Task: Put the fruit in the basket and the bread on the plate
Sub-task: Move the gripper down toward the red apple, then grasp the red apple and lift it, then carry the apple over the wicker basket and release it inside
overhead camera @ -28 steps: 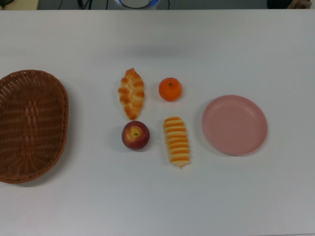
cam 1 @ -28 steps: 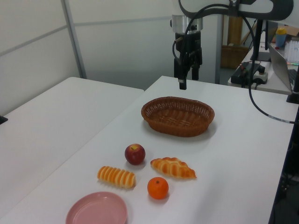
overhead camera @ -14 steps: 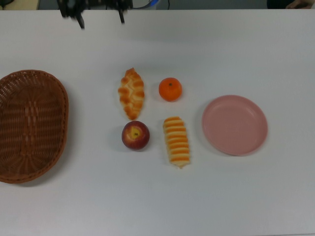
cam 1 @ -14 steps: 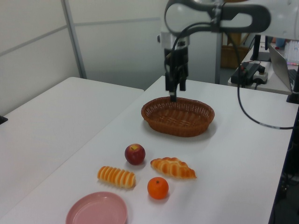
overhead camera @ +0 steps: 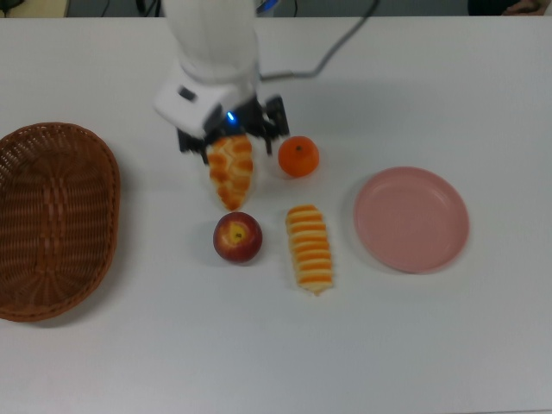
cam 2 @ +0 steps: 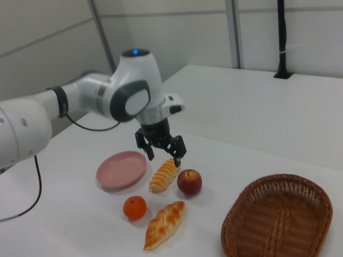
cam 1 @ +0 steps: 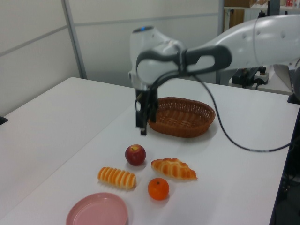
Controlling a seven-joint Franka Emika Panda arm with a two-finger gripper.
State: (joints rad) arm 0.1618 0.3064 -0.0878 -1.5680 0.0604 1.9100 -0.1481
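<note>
Gripper (cam 2: 163, 155) hangs in the air above the food cluster, fingers spread wide, nothing between them. In the top view it covers the far tip of the braided pastry (overhead camera: 231, 175). Right view shows it raised clear of the table (overhead camera: 448, 345).

Arm reaches in from the top view's upper edge, wrist pointing straight down, blue light lit on the joint.

Layout, top view: mandarin (overhead camera: 298, 157) just beside the pastry on the top view's right. Apple (overhead camera: 238, 237) sits close to the pastry's near tip. Striped roll (overhead camera: 310, 247) lies next to the apple, lengthwise, apart from it.

Pink plate (overhead camera: 411, 219) on the top view's right, bare, a narrow gap from the roll. Wicker basket (overhead camera: 53, 220) on the top view's left, partly cut by the frame edge, well apart from the cluster.

Open tabletop between basket and apple, and along the near edge.
</note>
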